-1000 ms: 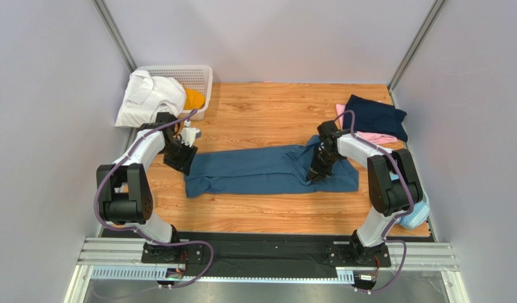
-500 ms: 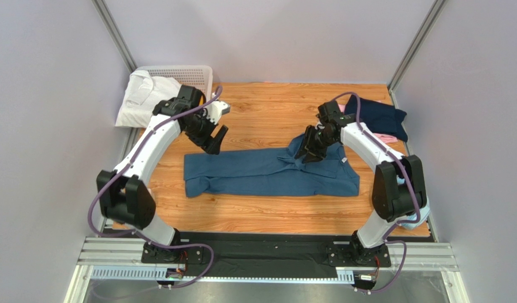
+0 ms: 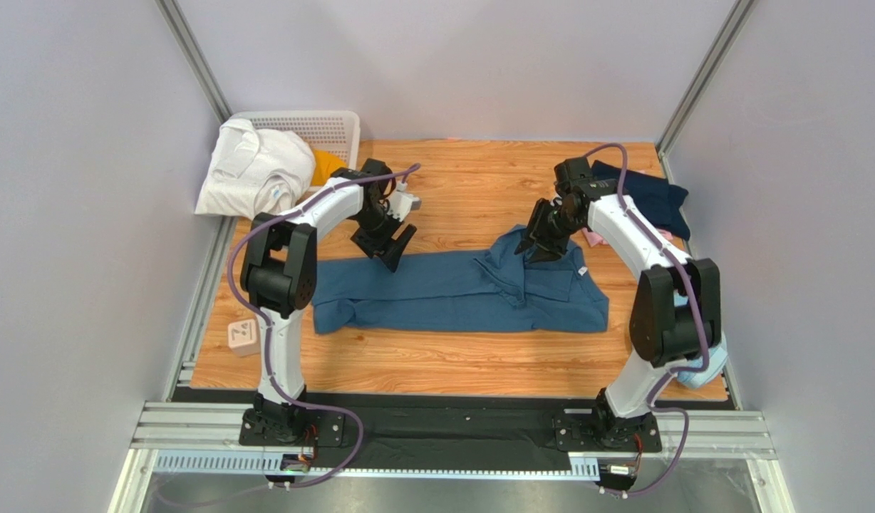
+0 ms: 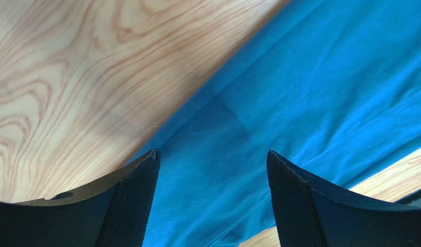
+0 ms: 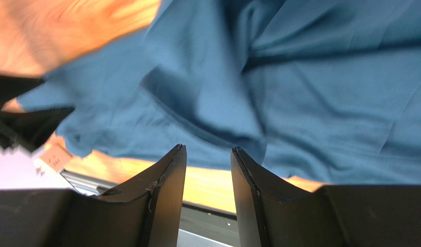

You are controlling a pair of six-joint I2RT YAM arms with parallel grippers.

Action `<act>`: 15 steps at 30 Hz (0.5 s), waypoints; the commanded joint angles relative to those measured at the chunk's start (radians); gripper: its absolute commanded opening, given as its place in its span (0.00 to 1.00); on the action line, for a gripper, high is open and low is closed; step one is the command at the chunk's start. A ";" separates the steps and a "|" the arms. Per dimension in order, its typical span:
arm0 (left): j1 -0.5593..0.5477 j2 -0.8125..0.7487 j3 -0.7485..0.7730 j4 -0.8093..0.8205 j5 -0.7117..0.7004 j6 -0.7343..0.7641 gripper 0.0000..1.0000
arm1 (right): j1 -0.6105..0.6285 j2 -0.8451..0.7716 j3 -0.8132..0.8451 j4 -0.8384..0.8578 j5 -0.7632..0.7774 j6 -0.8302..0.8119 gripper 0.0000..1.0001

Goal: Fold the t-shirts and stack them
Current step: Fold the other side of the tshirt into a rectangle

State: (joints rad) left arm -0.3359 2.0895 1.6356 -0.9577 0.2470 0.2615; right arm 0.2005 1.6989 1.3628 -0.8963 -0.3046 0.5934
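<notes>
The slate-blue t-shirt (image 3: 453, 294) lies as a long strip across the middle of the table, with a raised fold at its upper right (image 3: 508, 251). My left gripper (image 3: 386, 248) hangs open just over the shirt's far left edge. In the left wrist view (image 4: 212, 154) blue cloth (image 4: 300, 103) lies under the wide-apart fingers. My right gripper (image 3: 536, 244) is above the raised fold. In the right wrist view (image 5: 207, 149) its fingers stand narrowly apart with nothing between them, and the shirt (image 5: 310, 103) is beyond them. A navy shirt (image 3: 651, 198) lies at the back right.
A white garment (image 3: 254, 166) and an orange one (image 3: 326, 167) lie at the white lattice basket (image 3: 329, 126) at the back left. Light-blue headphones (image 3: 701, 369) sit at the right edge. A small block (image 3: 242, 336) lies at the front left.
The left gripper swung from the shirt's left end to its far edge, further right. The right gripper moved back from the shirt's middle, leaving a raised fold. The block became visible.
</notes>
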 commanded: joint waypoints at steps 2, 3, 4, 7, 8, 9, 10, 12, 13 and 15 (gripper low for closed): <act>-0.018 -0.066 -0.042 0.033 -0.011 -0.016 0.81 | -0.035 0.143 0.131 0.010 -0.010 0.000 0.42; -0.018 -0.078 -0.083 0.040 -0.017 -0.012 0.80 | -0.033 0.162 0.156 0.008 -0.011 0.003 0.42; -0.018 -0.086 -0.104 0.048 -0.025 -0.008 0.81 | -0.033 0.200 0.201 0.002 -0.011 0.002 0.42; -0.018 -0.118 -0.186 0.082 -0.049 0.010 0.80 | -0.044 0.276 0.330 -0.045 0.025 -0.010 0.42; -0.018 -0.131 -0.219 0.095 -0.055 0.015 0.80 | -0.050 0.295 0.349 -0.049 0.016 -0.009 0.42; -0.020 -0.135 -0.233 0.100 -0.060 0.018 0.80 | -0.062 0.326 0.363 -0.047 0.009 -0.007 0.42; -0.018 -0.140 -0.247 0.111 -0.061 0.018 0.80 | -0.067 0.340 0.390 -0.046 0.004 -0.003 0.42; -0.020 -0.155 -0.278 0.116 -0.064 0.018 0.80 | -0.084 0.373 0.404 -0.049 -0.002 0.003 0.41; -0.018 -0.160 -0.284 0.120 -0.067 0.018 0.80 | -0.088 0.378 0.394 -0.050 -0.008 0.005 0.40; -0.018 -0.178 -0.302 0.120 -0.064 0.021 0.80 | -0.095 0.378 0.366 -0.036 -0.011 0.009 0.40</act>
State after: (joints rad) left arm -0.3569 1.9533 1.3727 -0.8543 0.1974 0.2695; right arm 0.1333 2.0537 1.7317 -0.9226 -0.3042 0.5945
